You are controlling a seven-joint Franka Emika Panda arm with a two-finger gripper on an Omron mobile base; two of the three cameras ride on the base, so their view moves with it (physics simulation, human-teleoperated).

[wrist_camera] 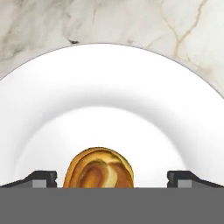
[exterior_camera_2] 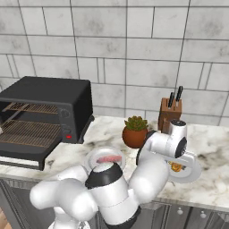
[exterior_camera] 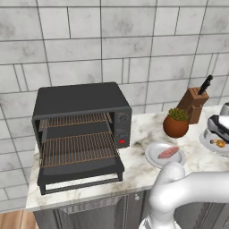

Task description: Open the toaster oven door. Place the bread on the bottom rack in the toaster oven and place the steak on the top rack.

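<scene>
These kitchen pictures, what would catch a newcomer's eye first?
The black toaster oven on the left of the counter, its door dropped open to show two copper racks. Then the white arm bending over a plate on the right, open fingers straddling a golden piece of bread. Between them, a steak lies on a smaller plate.

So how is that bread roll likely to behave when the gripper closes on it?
The bread looks small and rounded, so probably light. Its glossy domed crust could slip between the fingertips. On the smooth white plate it may slide if nudged.
</scene>
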